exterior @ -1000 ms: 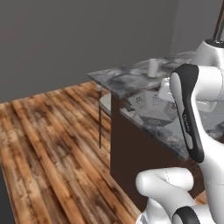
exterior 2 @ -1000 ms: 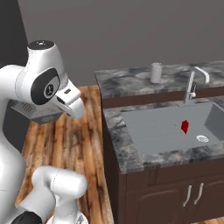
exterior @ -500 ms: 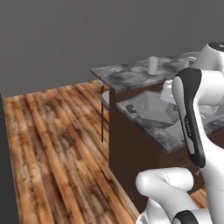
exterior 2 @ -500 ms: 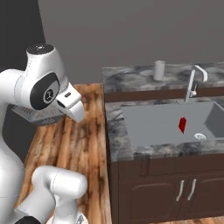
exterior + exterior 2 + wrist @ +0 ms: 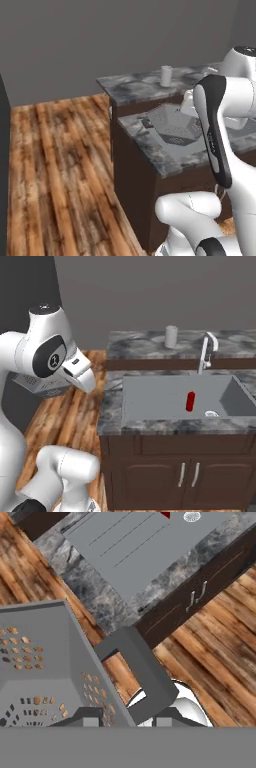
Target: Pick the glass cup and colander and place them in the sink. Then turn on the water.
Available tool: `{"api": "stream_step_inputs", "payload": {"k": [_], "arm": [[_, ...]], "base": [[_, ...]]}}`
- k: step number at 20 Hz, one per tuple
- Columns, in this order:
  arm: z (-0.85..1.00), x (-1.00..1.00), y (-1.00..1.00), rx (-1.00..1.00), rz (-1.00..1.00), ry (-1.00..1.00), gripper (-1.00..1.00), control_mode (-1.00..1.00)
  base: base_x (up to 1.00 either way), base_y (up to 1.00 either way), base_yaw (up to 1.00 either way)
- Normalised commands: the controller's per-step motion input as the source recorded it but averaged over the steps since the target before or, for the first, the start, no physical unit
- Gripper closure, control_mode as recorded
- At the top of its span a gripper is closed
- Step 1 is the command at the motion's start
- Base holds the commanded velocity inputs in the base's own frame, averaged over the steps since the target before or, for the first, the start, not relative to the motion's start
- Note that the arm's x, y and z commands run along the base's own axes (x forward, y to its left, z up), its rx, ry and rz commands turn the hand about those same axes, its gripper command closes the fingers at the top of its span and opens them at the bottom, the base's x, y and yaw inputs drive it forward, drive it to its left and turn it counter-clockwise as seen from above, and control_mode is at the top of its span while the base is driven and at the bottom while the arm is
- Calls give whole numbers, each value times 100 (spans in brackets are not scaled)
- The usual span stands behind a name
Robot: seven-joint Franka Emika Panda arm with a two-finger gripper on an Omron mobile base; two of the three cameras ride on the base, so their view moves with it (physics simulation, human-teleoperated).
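Gripper [image 5: 120, 719] clamped on the colander's [image 5: 45, 672] rim, carried above the wooden floor beside the sink [image 5: 150, 401]. Glass cup [image 5: 171, 336] stands on the counter behind the sink. Best carried level over the basin's centre, clear of the faucet [image 5: 206, 351], before release.

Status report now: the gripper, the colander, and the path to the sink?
Gripper shut on colander, carried above the wood floor. Sink ahead, small red cylinder standing inside. Glass cup on back counter.
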Motion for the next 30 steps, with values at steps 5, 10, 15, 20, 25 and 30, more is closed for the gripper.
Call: {"api": "stream_step_inputs", "payload": {"k": [5,10,15,20,25,30], "arm": [[0,0,0,0,0,0,100,100],[0,0,0,0,0,0,100,100],[0,0,0,0,0,0,100,100],[0,0,0,0,0,0,100,100],[0,0,0,0,0,0,100,100],[0,0,0,0,0,0,100,100]], "base": [[0,-100,0],[15,-100,0],[21,-100,0],[25,-100,1],[46,-47,25],[46,-6,43]]}}
